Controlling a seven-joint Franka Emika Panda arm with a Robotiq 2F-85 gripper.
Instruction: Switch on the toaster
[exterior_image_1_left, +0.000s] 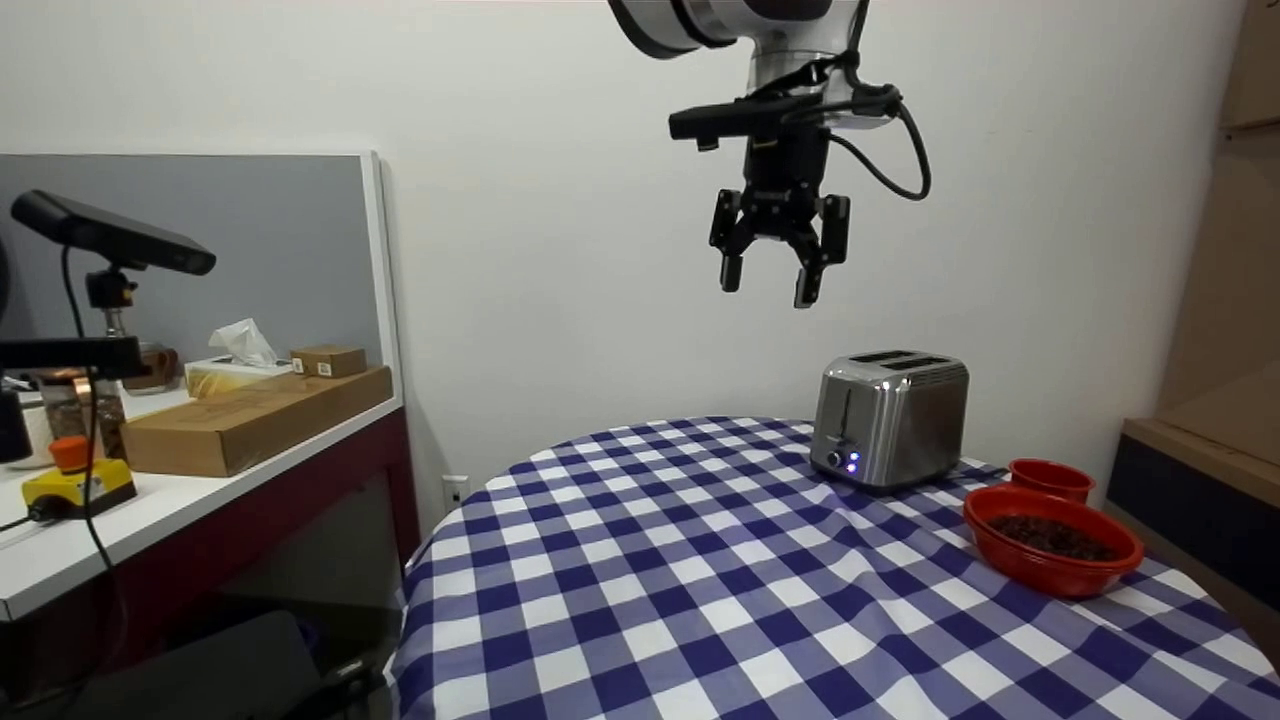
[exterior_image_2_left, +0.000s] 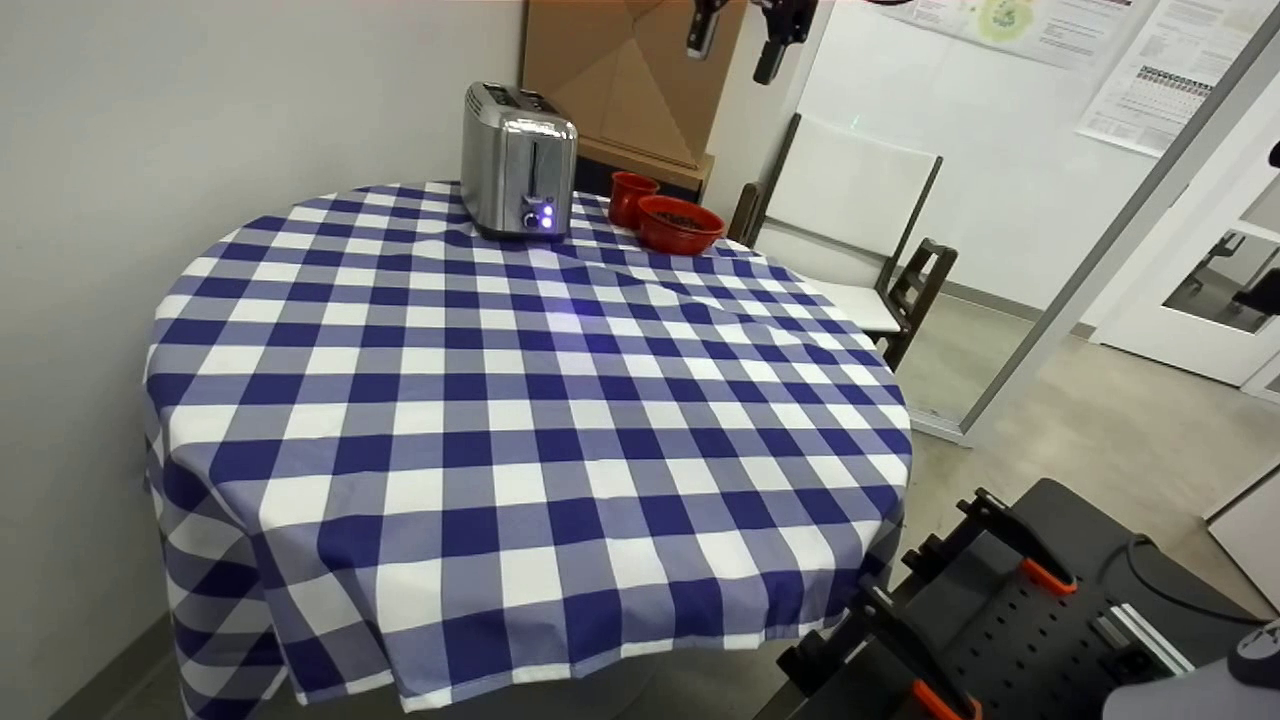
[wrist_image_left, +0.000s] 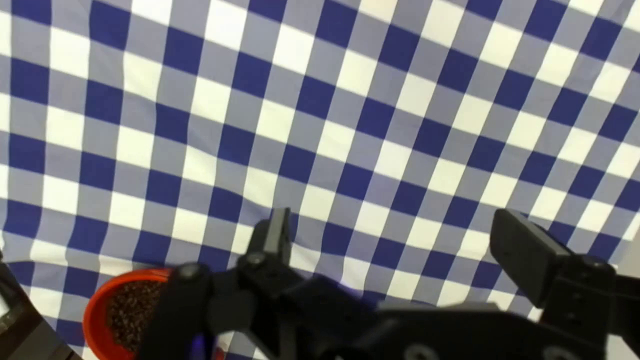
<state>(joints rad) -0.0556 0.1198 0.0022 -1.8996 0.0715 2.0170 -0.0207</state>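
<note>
Got my gripper hanging in the air, well above the checkered tablecloth, fingers pointing down and spread wide apart, so yeah, fully released. In an exterior view I only catch the fingertips poking in at the top edge, and they're well separated there too.

The toaster is standing upright on the tablecloth near the wall, lower than my gripper and well apart from it. Shiny silver boxy thing, slots on top. In both exterior views I can see its narrow end: a dark upright slit, a little knob down low, and two small lights glowing bluish purple right next to it.

Near the toaster there's a red bowl with dark bits in it, can't tell what they are. A red cup sits just beside the bowl; no idea if they touch. My wrist view is mostly blue and white checks, with the bowl down in the lower left, partly hidden behind the gripper.

Off to the side there's a white counter with a long cardboard box and a tissue box on it.
</note>
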